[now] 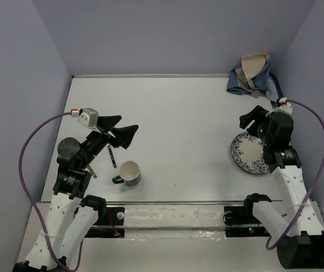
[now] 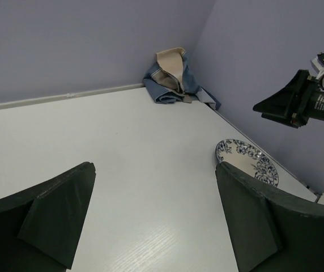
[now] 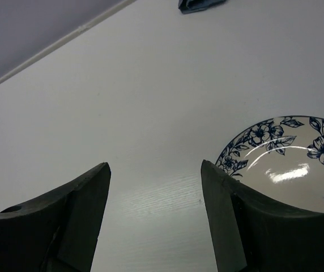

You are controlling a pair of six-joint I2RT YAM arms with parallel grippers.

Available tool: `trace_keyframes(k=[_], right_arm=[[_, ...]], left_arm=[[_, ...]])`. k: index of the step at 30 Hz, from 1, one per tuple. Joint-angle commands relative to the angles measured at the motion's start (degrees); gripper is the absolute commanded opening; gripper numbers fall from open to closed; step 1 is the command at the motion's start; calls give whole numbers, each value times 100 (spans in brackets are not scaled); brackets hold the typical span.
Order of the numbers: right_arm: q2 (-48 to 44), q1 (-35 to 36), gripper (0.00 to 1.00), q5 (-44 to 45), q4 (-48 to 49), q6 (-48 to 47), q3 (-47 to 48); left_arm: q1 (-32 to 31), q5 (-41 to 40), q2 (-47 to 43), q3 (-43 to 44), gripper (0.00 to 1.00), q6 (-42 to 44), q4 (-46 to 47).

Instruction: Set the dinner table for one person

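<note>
Dinner table: white, matte, spread under everything else, bounded by lilac walls at the far, left and right sides, arm bases at the near edge.

Left gripper: over the table's left half, aimed toward the centre. Jaws spread wide, bare tabletop between the fingers in the left wrist view. Holding nothing.

Right gripper: over the right half, just beyond the plate. Jaws likewise parted, bare tabletop between them. Holding nothing.

Cloth: blue and tan, bunched up in the far right corner.

Plate: white with blue flower pattern, flat on the table near the right edge, partly hidden by the right arm from above.

Mug: upright, pale inside, dark handle to its left, near the left arm's base.

Utensil: slim, dark, flat on the table just beyond the mug. Kind not discernible.
</note>
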Motion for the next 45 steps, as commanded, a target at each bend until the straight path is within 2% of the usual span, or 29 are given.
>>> trace_keyframes(k=[1,7,14,18,22,25,28,31,32,34,39,42,43,45], right_arm=[[565,-21,70,591,548,2,328],[1839,-21,67,1321,1015,-69,917],[4044,-21,67,2174,1578,-182,2434],[5492,-135,65,2183,1605,-533,3473],[6444,-433,62,1982,1570,-1008,4597],[7103,-434,62,1885,1473,-1474,5591],[8042,-434,67,1850,1307,-1852,6435],[8693,-434,69,1718,1096,-2265,7294],[8696,-434,70,1718,1008,-2336,7298],[9099,-434,71,1613,885,-2511,8016],[9705,-434,73,1717,805,-2775,8703],[9768,-434,56,1770,831,-2750,8818],[9760,-434,42,1762,892,-2741,8801],[9707,-434,21,1753,963,-2714,8749]], left_arm=[[-20,164,-46,-49,99,110,255],[-248,147,16,-57,99,207,228],[-547,-468,-89,-14,99,374,-79],[-688,-811,-98,30,99,470,-281],[-881,-987,-63,30,98,549,-317],[-943,-1022,-2,65,98,576,-325],[-995,-1110,60,74,98,593,-317],[-996,-1136,121,92,98,611,-317],[-987,-1162,130,92,98,620,-317],[-996,-1180,165,101,98,611,-308],[-934,-1154,253,101,99,611,-273],[-890,-1128,297,101,99,611,-255],[-873,-1093,315,92,99,594,-246],[-846,-1084,341,92,99,576,-220]])
